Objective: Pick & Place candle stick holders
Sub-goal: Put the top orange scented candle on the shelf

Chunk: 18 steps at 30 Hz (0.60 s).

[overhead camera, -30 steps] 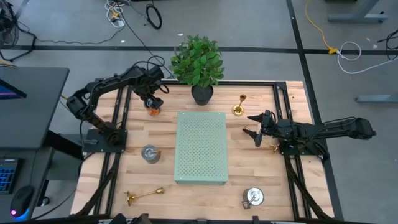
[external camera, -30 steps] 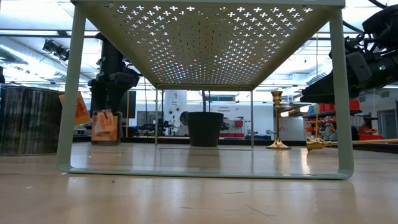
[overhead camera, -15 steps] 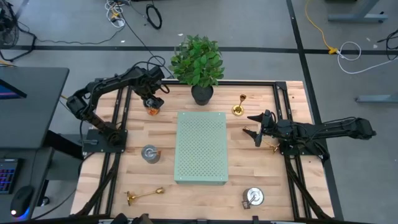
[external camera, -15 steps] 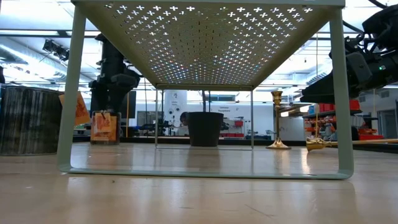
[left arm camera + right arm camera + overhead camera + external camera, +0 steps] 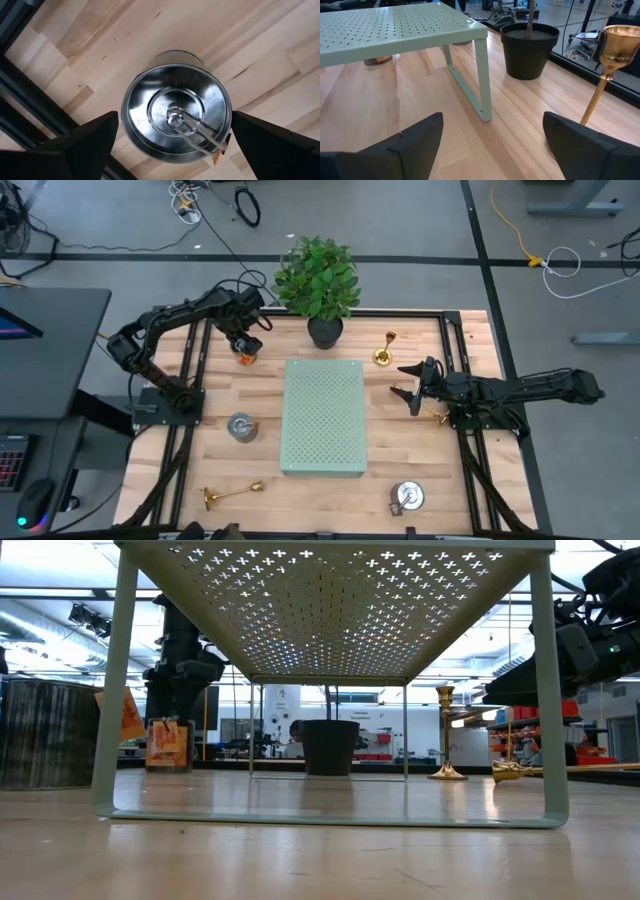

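Note:
A squat silver holder (image 5: 175, 125) with an orange tag (image 5: 246, 360) stands on its base at the table's far left. My left gripper (image 5: 243, 343) hangs open just above it, a finger on either side, touching nothing. My right gripper (image 5: 410, 386) is open and empty at the right, near a gold holder (image 5: 383, 352) that stands upright on its round base and also shows in the right wrist view (image 5: 612, 50). A second gold holder (image 5: 440, 417) lies under the right arm. A third (image 5: 232, 494) lies at the near left. Two more silver holders (image 5: 240, 426) (image 5: 406, 497) stand on the table.
The pale green perforated board (image 5: 323, 416) stands on its legs in the table's middle. The black-potted plant (image 5: 318, 280) stands at the far edge behind it. Bare wood lies between the board and each arm.

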### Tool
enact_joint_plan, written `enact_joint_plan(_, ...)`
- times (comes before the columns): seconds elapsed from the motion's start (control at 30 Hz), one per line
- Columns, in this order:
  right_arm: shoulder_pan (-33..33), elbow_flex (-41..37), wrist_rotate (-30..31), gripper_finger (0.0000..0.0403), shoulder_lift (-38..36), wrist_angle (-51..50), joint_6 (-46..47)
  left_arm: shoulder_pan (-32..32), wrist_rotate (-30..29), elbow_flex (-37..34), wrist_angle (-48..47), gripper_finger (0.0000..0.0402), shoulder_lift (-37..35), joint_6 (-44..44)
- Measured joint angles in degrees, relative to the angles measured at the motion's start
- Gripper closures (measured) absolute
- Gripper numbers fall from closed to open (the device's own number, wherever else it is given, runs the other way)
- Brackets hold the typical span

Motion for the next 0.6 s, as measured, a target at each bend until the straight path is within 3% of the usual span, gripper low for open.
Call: enact_joint_plan(0.6,0.0,0.0,0.0,0.0055,0.02,0.02,0.0,-0.04,-1.38,0.0,1.37,0.0007,0.0,0.33)
